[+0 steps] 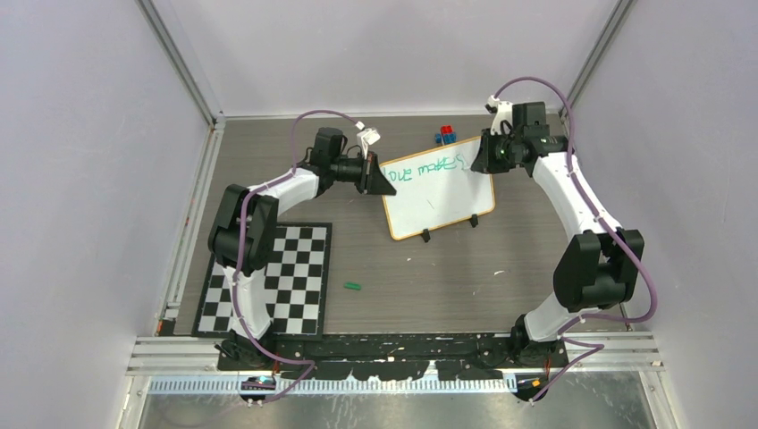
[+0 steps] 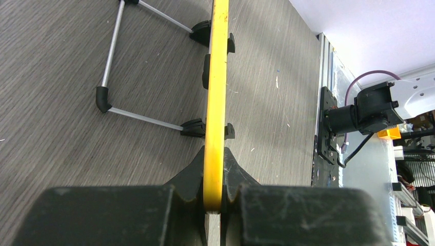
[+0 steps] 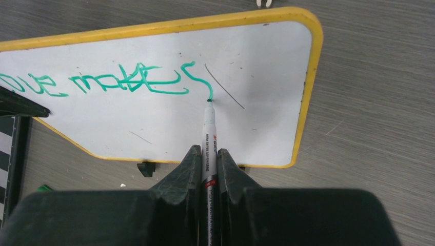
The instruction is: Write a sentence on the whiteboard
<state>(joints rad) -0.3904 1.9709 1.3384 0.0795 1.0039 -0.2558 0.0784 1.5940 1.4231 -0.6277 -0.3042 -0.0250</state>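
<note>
Right now your left gripper [image 2: 214, 164] is pinching the left edge of the whiteboard [image 1: 438, 201]; in the left wrist view its fingers are pressed against both faces of the yellow-orange frame. The board sits on the far middle of the grey wood-grain table [image 1: 429, 286], between the two arms, with its two black feet toward you and a thin wire stand [image 2: 110, 72] behind it.

Your right gripper [image 3: 206, 154] is clamped on a green marker [image 3: 209, 133]. The barrel runs out between the fingers and the tip touches the white surface. It rests at the lower end of a curling green stroke, the latest letter of the sentence [image 3: 128, 82]. You can read "ove makes" along the board's top edge in the right wrist view, and the start of the line is cut off there. A thin dark scratch mark lies just right of the tip.

Elsewhere, a black-and-white checkerboard mat [image 1: 277, 286] lies by the left arm. A small green cap [image 1: 352, 287] lies just to the mat's right, and red and blue blocks [image 1: 445, 135] sit beyond the board's far edge.
</note>
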